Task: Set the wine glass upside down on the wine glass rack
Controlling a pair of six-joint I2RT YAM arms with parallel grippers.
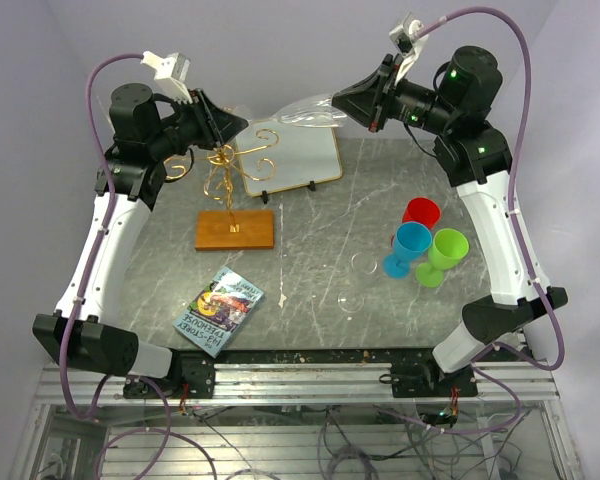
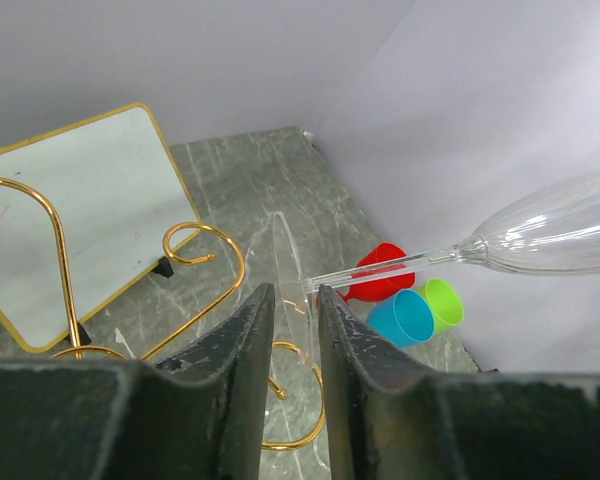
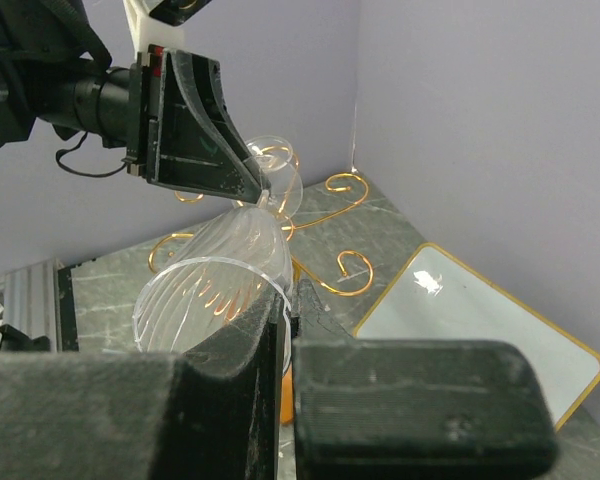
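Note:
A clear wine glass lies on its side in the air between both arms, above and to the right of the gold wire rack on its orange-brown base. My right gripper is shut on the rim of the bowl; it shows in its wrist view. My left gripper has its jaws narrowly apart around the glass's foot, which stands edge-on close to the right finger. The stem and bowl run off to the right. Rack scrolls lie just below.
A white gold-framed board stands behind the rack. Red, blue and green cups sit at the right. A book lies at the front left. Clear glass pieces lie mid-table.

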